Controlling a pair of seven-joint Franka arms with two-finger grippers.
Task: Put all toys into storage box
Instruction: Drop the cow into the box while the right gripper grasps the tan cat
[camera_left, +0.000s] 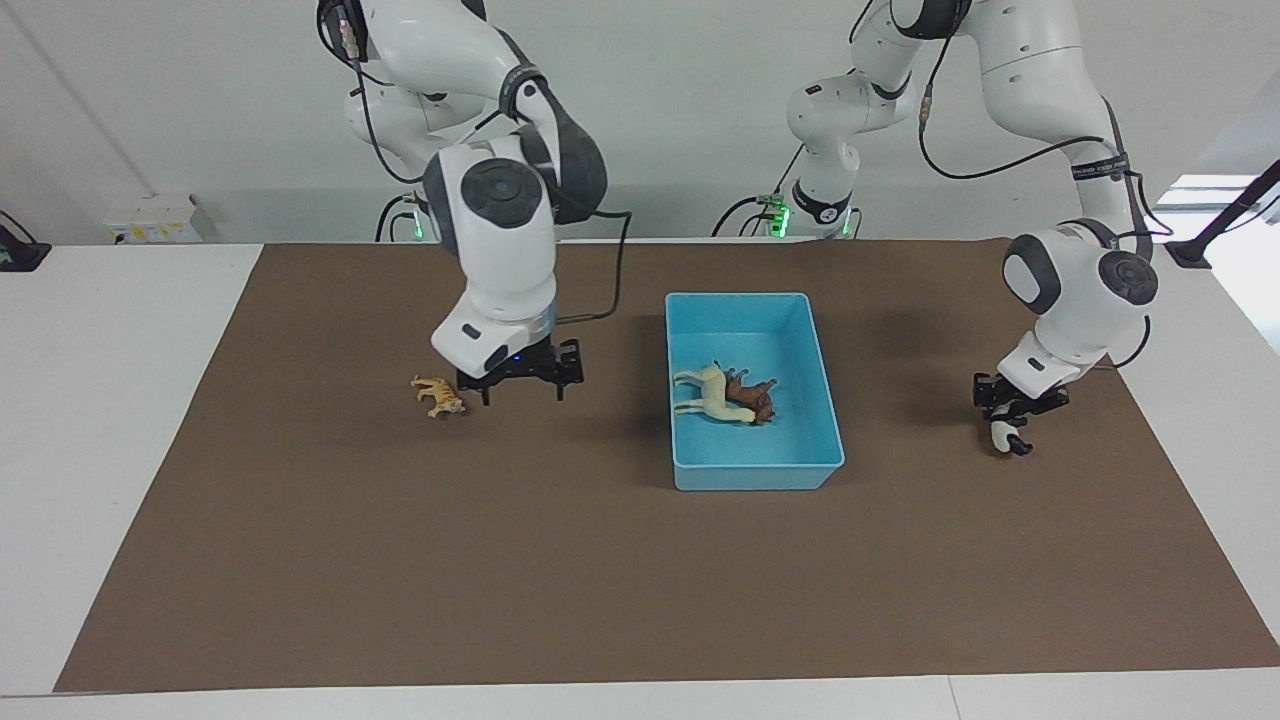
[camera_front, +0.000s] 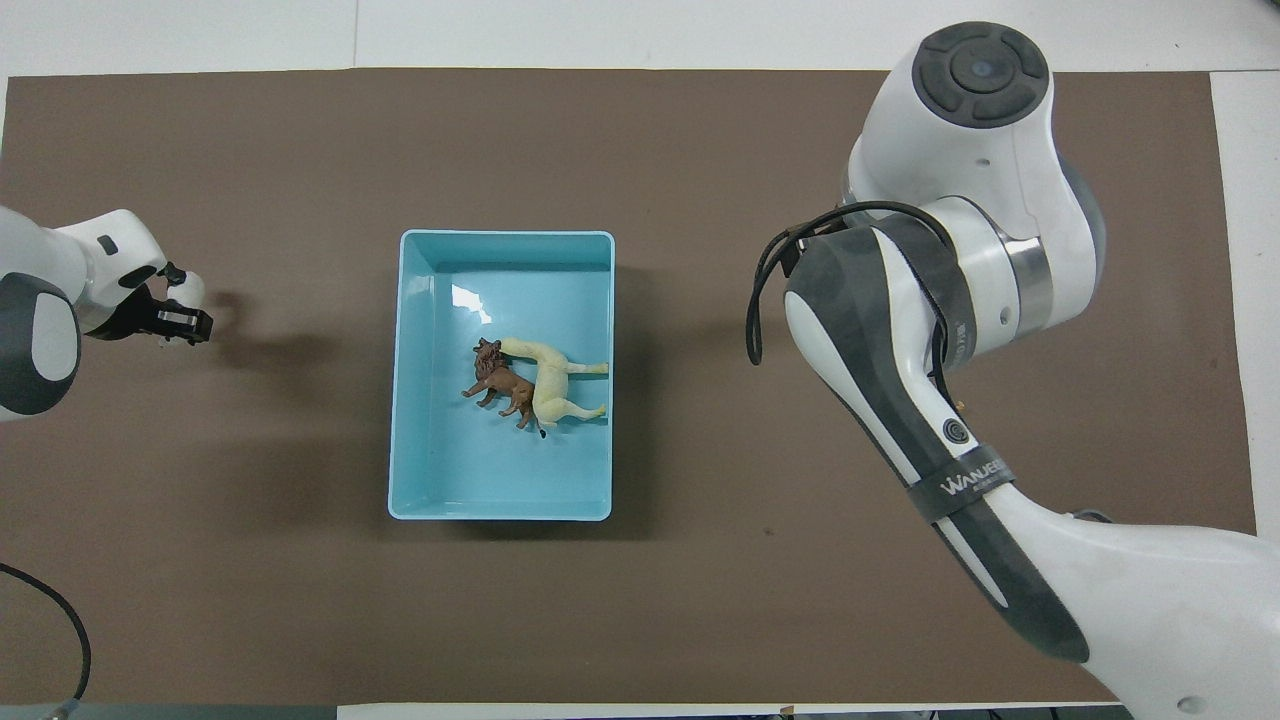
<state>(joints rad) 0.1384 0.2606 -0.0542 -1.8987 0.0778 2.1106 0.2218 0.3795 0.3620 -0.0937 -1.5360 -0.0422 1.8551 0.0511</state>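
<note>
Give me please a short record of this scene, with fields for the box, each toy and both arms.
box: light-blue rectangular plastic storage bin, mid-table
in box: cream-white plastic horse lying against brown plastic animal
outside box: orange striped plastic tiger on the brown mat, toward the right arm's end
panda: black-and-white plastic panda held in the left gripper
right gripper: raised near the tiger, jaws open
toys left: two

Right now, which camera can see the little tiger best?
The facing view. There the tiger lies in the open on the brown mat, near the right gripper, toward the right arm's end of the table. In the overhead view the right arm covers that spot, so the tiger does not show at all.
</note>
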